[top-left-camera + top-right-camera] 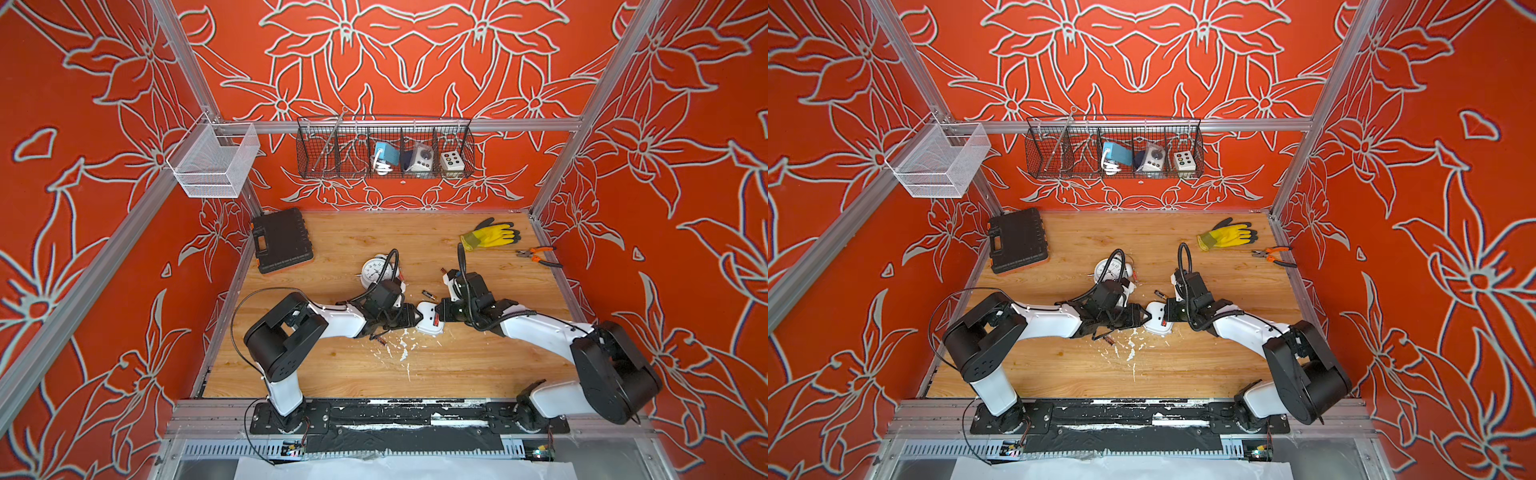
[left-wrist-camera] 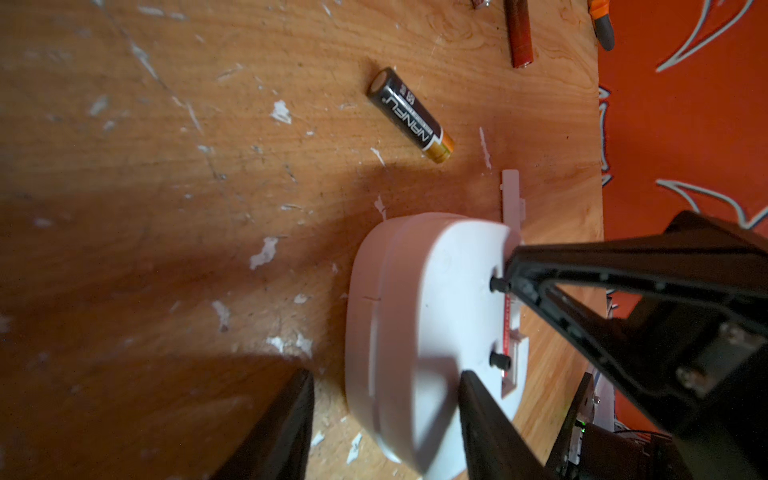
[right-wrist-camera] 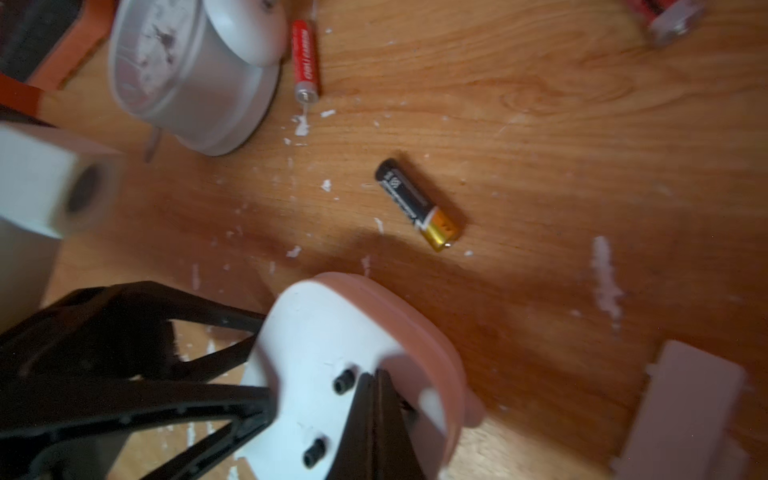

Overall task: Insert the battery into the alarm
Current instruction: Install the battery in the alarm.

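Observation:
The white alarm point(image 1: 428, 318) lies back side up at the table's middle, in both top views. My left gripper point(image 2: 386, 374) is shut on its near end, one finger point(image 2: 482, 415) on the back face and the other point(image 2: 291, 428) beside the rim. A red battery point(image 2: 506, 328) lies in the alarm's open compartment. The right gripper point(image 3: 376, 376) is shut, holding nothing, with its tips pressed at that compartment beside a black knob point(image 3: 344, 380). A black and gold battery point(image 3: 417, 203) lies loose just beyond the alarm.
The white compartment cover point(image 3: 685, 407) lies beside the alarm. A round bell clock point(image 1: 376, 270) and another red battery point(image 3: 305, 62) sit farther back. A black tool case point(image 1: 282, 241), a yellow glove point(image 1: 490, 235) and pliers point(image 1: 540, 255) lie near the back edge. White flecks litter the wood.

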Tool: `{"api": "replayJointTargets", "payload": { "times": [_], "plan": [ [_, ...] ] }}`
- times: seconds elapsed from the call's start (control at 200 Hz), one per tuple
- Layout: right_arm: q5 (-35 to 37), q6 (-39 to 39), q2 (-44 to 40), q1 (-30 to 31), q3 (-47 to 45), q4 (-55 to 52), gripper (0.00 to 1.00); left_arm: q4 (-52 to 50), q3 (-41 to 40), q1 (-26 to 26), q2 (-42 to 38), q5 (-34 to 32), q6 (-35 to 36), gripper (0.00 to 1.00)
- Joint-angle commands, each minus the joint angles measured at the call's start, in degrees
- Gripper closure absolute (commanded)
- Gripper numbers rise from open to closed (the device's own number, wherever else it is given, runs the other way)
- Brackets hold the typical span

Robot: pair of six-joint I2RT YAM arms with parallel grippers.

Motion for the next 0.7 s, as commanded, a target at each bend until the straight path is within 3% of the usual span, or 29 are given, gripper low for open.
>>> {"api": "replayJointTargets", "payload": {
  "times": [0.0,0.175,0.31,0.525,0.696],
  "plan": [
    [-1.03,1.51,2.85,0.61,-5.35,-12.28,1.00,-5.74,-0.84,-0.13,2.59,-2.44,0.21,0.48],
    [-1.10,1.84,1.52,0.63,-6.63,-11.77,1.00,-5.79,-0.53,-0.18,3.00,-2.15,0.37,0.48],
    [-2.39,0.48,0.60,0.55,-2.32,-12.65,0.99,-6.00,0.09,-0.24,3.27,-1.99,0.76,0.48],
    [-1.12,-1.09,-4.37,-0.62,4.94,-14.47,0.74,-6.53,0.23,-0.21,2.82,-2.11,1.29,0.48],
    [2.07,0.09,-7.95,-3.31,3.42,-16.43,0.58,-6.29,-0.01,-0.14,2.19,-2.01,1.18,0.48]
  ]
}}
